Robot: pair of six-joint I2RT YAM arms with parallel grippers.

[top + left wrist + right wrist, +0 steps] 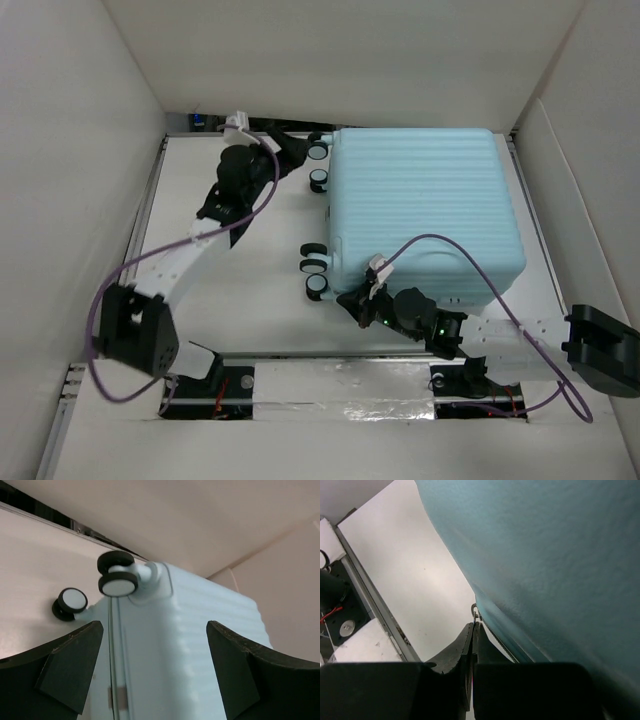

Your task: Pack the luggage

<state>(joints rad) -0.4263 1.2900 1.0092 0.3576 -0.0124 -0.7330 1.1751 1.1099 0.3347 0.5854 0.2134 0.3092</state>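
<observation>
From up top, the big pale aqua-blue ribbed hard-shell luggage (425,205) is lying flat and closed on the white table (240,300). It sits right of centre toward the far side, with its small black-and-white spinner wheels (316,270) poking out to the left. The left gripper (296,152) is out by the far pair of wheels, and the right gripper (358,303) is tucked in at the suitcase's near-left corner, just below the near wheels. On the left wrist cam the claw is let go, with both black fingers (70,665) spread wide and nothing between them. They frame the wheel end of the luggage (200,630), with two wheels (117,577) just ahead. On the right wrist cam the claw is clenched, fingers (465,645) pressed flat together right up against the blue shell (545,555). A tiny metal loop (475,611) pokes out just past the tips along the suitcase edge. Honestly can't tell if it's actually pinched or just sitting there.
</observation>
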